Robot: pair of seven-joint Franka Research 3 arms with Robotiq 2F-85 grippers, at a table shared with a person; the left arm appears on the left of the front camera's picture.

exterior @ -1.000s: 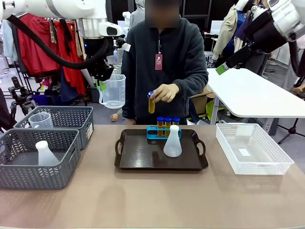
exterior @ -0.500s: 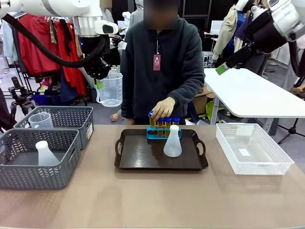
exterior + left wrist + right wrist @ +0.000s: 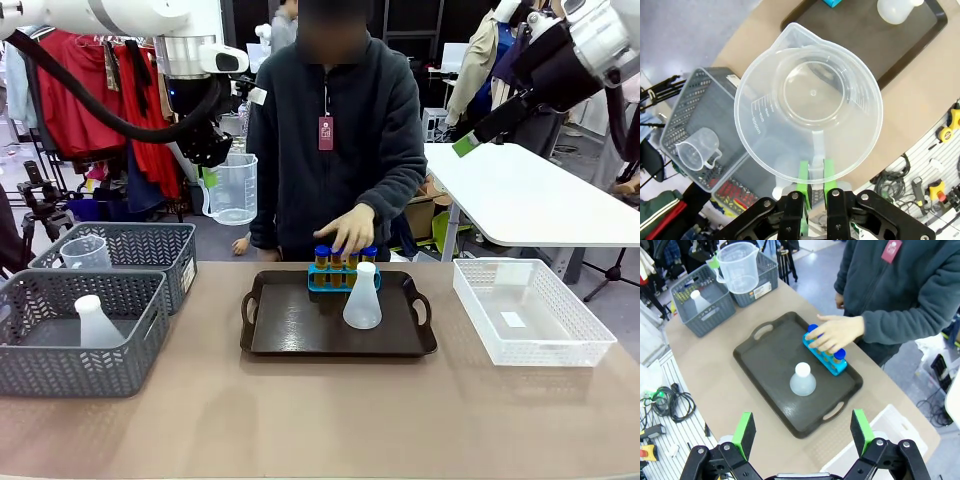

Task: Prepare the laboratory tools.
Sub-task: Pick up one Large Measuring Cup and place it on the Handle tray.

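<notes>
Person's hand [image 3: 347, 219] on tubes [image 3: 343, 257], left end effector [image 3: 813, 176] pinching beaker [image 3: 809, 102], right end effector [image 3: 802, 432] spread

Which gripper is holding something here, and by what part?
The left gripper holds the clear measuring beaker by its handle, raised above the baskets. The right gripper is open and holds nothing.
</notes>
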